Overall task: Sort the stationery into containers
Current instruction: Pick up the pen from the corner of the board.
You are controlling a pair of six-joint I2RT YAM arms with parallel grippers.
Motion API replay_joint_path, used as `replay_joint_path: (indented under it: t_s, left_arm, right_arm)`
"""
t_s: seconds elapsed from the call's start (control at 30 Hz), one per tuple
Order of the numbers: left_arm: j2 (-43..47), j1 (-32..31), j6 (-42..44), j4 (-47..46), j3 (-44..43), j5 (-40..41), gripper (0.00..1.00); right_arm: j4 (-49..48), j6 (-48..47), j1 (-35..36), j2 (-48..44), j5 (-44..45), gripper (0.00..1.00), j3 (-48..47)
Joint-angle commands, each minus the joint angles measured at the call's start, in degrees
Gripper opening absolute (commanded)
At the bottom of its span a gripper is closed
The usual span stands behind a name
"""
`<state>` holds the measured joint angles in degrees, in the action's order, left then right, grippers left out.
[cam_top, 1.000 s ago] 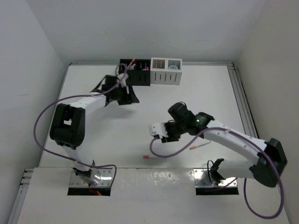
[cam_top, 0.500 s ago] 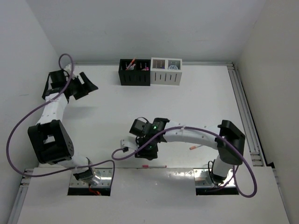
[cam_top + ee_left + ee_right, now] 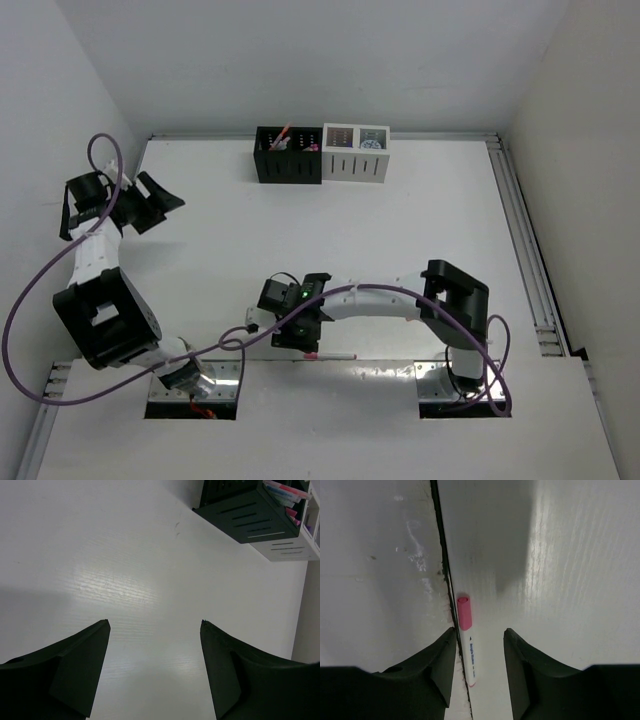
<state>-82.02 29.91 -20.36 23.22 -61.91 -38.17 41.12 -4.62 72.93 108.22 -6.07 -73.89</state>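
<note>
Pen (image 3: 468, 647) along table seam (image 3: 440, 555), pink cap (image 3: 464, 612) away from right pincer (image 3: 479, 633)

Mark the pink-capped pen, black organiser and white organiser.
pink-capped pen (image 3: 468, 649), right wrist view, white barrel.
black organiser (image 3: 288, 168), top external view, front wall.
white organiser (image 3: 354, 168), top external view, front wall.

Looks like a robotics lab test cell. Shows in the plain white panels (image 3: 300, 60) boxing in a white table (image 3: 420, 220), the aluminium rail (image 3: 520, 230) along its edge, and two robot arms (image 3: 380, 298) bolted to metal plates (image 3: 228, 385) at the near side, purple cables (image 3: 121, 165) trailing loose.
</note>
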Motion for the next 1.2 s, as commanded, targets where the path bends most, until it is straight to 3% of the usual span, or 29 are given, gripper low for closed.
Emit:
replay_joint_path:
  t_s: [0.0, 0.43, 0.6, 0.8, 1.17]
  left_arm:
    - [2.04, 2.25, 1.64, 0.07, 0.56, -3.83, 0.79]
    - [0.63, 6.30, 3.13, -0.20, 3.20, -7.18, 0.79]
    - [0.54, 6.91, 3.84, 0.07, 3.64, -7.27, 0.79]
    - [0.10, 7.53, 4.36, 0.24, 3.64, -7.44, 0.79]
    - [-0.95, 7.18, 2.96, -1.60, 4.61, -7.79, 0.79]
  right_arm:
    - [-6.22, 3.30, 0.20, -0.91, 0.89, 0.42, 1.37]
    - [-9.92, 4.01, 2.40, -0.82, -0.97, 0.42, 6.39]
    - [-12.47, 4.18, 2.13, 0.58, 1.14, 0.36, 7.09]
    - [-14.40, 3.66, 0.91, 2.17, 5.27, 0.28, 8.58]
    - [-15.28, 2.07, -4.98, 0.15, 7.30, 0.26, 13.33]
